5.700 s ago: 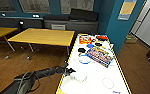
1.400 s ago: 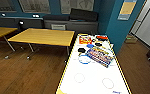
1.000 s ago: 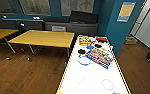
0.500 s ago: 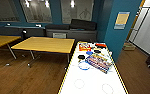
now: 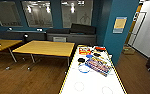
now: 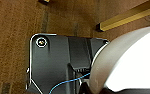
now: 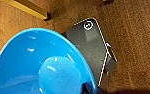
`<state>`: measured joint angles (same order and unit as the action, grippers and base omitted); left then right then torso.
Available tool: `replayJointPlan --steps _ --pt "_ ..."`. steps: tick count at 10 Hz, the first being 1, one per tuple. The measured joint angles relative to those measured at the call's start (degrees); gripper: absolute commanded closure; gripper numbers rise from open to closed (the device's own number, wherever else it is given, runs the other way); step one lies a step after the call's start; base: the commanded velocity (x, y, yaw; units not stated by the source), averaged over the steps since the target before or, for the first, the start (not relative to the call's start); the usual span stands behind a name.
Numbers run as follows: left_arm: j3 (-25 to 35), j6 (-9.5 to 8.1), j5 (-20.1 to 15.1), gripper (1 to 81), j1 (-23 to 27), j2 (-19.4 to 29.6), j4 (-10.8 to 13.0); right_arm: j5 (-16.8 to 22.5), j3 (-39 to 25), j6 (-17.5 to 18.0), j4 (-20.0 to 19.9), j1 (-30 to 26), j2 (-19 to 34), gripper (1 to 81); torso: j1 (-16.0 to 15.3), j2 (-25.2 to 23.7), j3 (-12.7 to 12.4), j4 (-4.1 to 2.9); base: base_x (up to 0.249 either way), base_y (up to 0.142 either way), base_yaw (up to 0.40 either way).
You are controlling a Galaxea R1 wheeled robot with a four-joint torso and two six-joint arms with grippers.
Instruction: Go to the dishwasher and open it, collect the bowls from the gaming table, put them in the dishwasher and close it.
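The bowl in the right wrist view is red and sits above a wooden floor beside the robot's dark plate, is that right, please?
Not quite: the bowl is blue, not red, as the right wrist view shows. The rest holds: it sits above the wooden floor, beside the robot's dark plate.

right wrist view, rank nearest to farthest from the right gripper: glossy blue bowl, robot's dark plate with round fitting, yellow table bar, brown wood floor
1. glossy blue bowl: closest, overlapping the plate.
2. dark plate with round fitting: under the bowl, above the floor.
3. yellow table bar and brown wood floor: both lowest, too close to call.
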<state>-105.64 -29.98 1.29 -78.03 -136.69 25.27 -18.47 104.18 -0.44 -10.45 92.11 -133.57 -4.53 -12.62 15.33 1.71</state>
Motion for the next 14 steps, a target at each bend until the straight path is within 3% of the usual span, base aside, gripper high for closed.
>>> replayJointPlan --steps 8,14 --pt "-15.19 0.24 2.95 81.1 -3.83 -8.81 0.05 1.52 6.55 0.02 1.33 -0.46 -5.13 81.1 -0.05 0.0 -0.02 0.0 -0.022 0.0 0.0" --pt "-20.54 1.38 3.74 81.1 -5.78 -12.81 0.11 1.63 12.87 0.0 1.55 0.44 -9.87 81.1 0.11 -0.06 -0.07 0.0 -0.121 0.0 0.0"
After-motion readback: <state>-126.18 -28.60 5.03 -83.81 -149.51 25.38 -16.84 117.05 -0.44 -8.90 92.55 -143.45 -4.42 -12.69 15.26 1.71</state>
